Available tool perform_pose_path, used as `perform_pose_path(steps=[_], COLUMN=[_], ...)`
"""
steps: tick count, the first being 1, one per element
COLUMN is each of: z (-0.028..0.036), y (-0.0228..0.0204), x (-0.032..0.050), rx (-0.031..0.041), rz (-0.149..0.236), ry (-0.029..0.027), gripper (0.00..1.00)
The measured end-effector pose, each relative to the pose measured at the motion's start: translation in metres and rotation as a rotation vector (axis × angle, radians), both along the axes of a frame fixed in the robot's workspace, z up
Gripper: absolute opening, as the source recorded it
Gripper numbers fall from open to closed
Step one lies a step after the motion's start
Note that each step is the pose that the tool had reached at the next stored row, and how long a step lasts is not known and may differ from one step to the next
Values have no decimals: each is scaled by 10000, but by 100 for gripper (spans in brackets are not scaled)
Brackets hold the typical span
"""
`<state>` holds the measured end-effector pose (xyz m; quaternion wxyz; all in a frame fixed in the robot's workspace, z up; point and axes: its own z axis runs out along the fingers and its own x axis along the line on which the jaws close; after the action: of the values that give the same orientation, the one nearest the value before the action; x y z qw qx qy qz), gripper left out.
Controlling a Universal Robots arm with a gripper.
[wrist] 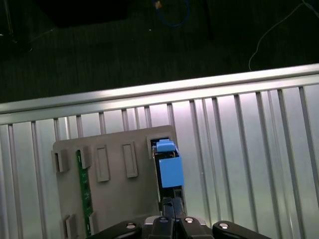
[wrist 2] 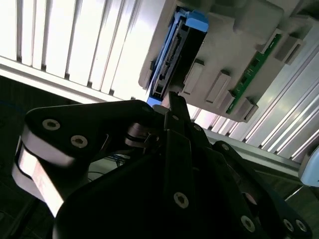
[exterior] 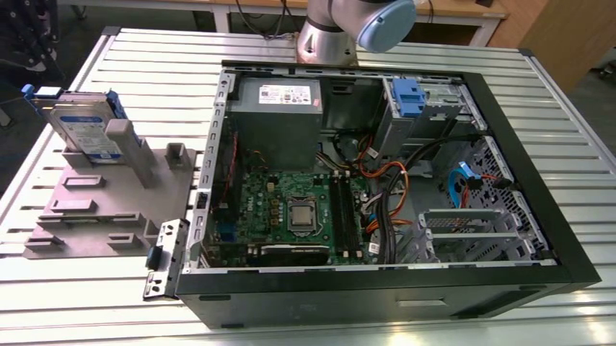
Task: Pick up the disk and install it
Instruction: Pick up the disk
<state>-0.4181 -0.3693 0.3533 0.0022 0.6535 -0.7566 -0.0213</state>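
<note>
Disk [exterior: 82,126] stands upright in the grey holder [exterior: 106,194], on the exterior view's left of the open computer case [exterior: 500,285]. In the second wrist view, the gripper [wrist 2: 172,99] hangs clear of it, tips pressed together and holding nothing. In the first wrist view, the disk's blue rail end [wrist: 171,172] sits just beyond those closed tips.

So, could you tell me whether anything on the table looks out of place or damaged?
Nothing looks damaged or spilled. The disk stands on edge in the grey holder, seemingly leaning a little, and the open computer case has loose cables inside.
</note>
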Motion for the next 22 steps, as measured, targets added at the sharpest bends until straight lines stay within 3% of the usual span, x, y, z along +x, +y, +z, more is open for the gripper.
perform_pose_path(steps=[11,22], z=[-88,-136], y=[0,0], x=[38,75], rx=[-1,-7], rz=[8,32], ry=[0,1], gripper=[11,11])
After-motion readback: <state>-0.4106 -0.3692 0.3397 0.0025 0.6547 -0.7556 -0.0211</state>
